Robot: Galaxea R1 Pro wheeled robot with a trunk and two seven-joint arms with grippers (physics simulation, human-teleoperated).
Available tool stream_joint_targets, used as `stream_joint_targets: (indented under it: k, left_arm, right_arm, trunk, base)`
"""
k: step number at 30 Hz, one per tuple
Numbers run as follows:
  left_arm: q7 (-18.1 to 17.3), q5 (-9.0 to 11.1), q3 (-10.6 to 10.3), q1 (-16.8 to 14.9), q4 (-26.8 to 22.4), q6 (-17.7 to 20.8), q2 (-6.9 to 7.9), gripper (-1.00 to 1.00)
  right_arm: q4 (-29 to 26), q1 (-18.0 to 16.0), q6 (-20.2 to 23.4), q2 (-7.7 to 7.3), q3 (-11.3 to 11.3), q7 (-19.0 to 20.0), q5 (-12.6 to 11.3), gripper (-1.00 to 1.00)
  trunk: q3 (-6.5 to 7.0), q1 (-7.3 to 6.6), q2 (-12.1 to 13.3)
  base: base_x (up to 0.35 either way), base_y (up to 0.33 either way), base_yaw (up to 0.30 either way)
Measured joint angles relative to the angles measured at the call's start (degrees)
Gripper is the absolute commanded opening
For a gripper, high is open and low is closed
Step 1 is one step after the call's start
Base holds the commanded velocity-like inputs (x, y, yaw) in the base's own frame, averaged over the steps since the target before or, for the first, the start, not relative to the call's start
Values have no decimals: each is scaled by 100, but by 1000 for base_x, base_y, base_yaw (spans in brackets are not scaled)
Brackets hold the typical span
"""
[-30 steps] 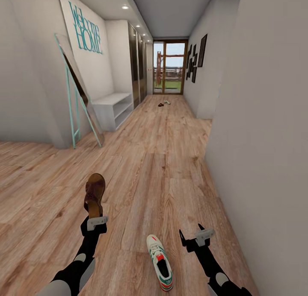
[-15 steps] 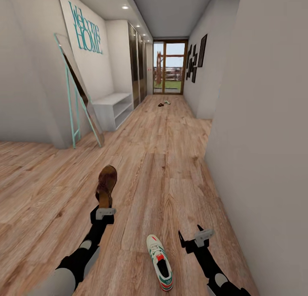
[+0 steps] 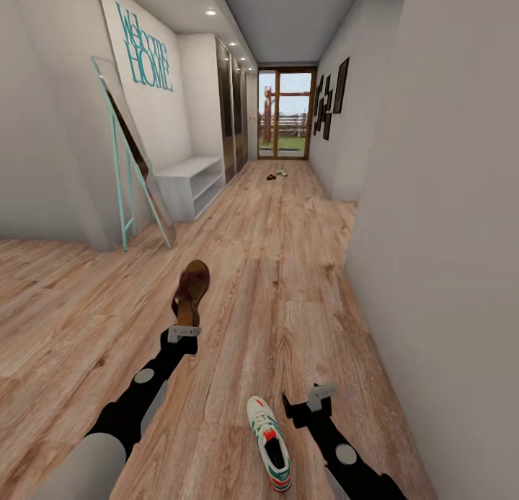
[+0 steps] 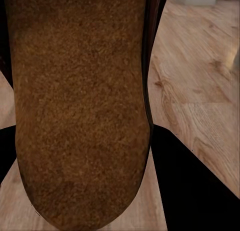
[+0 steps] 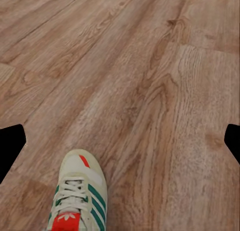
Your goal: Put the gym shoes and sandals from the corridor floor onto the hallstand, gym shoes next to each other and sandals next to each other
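Note:
My left gripper (image 3: 184,333) is shut on the heel end of a brown sandal (image 3: 192,291), held up off the corridor floor (image 3: 288,283); its footbed (image 4: 80,106) faces the left wrist camera. A white gym shoe (image 3: 269,442) with green stripes lies on the floor between my arms. My right gripper (image 3: 306,404) stands open just right of it, and the shoe's toe (image 5: 77,196) shows in the right wrist view. Far down the corridor lie the other sandal (image 3: 270,177) and the other gym shoe (image 3: 281,172). The pale hallstand (image 3: 191,182) stands against the left wall.
A teal-framed mirror (image 3: 133,161) leans on the left wall before the hallstand. A grey wall (image 3: 447,269) runs close along my right. Mirrored wardrobe doors (image 3: 229,114) follow the hallstand, and a glazed door (image 3: 287,114) closes the corridor's far end.
My left arm has carried the sandal forward and to the right, higher in the view. My right gripper has shifted left and back, closer to the gym shoe. The shoe has not moved.

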Motion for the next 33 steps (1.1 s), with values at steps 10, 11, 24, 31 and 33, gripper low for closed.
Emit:
stream_joint_targets:
  k: [10,11,24,31,33]
  left_arm:
    - [-3,-36,-14,86,-693,269,-2,-100]
    - [5,-39,-16,88,-710,275,-3,-100]
    - [170,-48,-29,239,-1237,285,-2,-100]
    - [157,-37,-45,466,-1743,397,8,-100]
    - [156,-36,-48,485,-1917,614,9,-100]
  right_arm:
    - [-371,-100,539,28,17,11,1,100]
    - [-378,-102,546,24,18,12,1,100]
    - [-352,-108,573,15,22,6,-5,100]
    - [-355,-108,579,-6,18,6,-2,100]
    - [-356,-107,579,-9,15,6,0,100]
  trunk:
    - [0,0,0]
    - [0,0,0]
    - [-64,0,0]
    - [-104,0,0]
    - [-107,0,0]
  base:
    - [0,0,0]
    - [0,0,0]
    - [0,0,114]
    - [0,0,106]
    - [0,0,24]
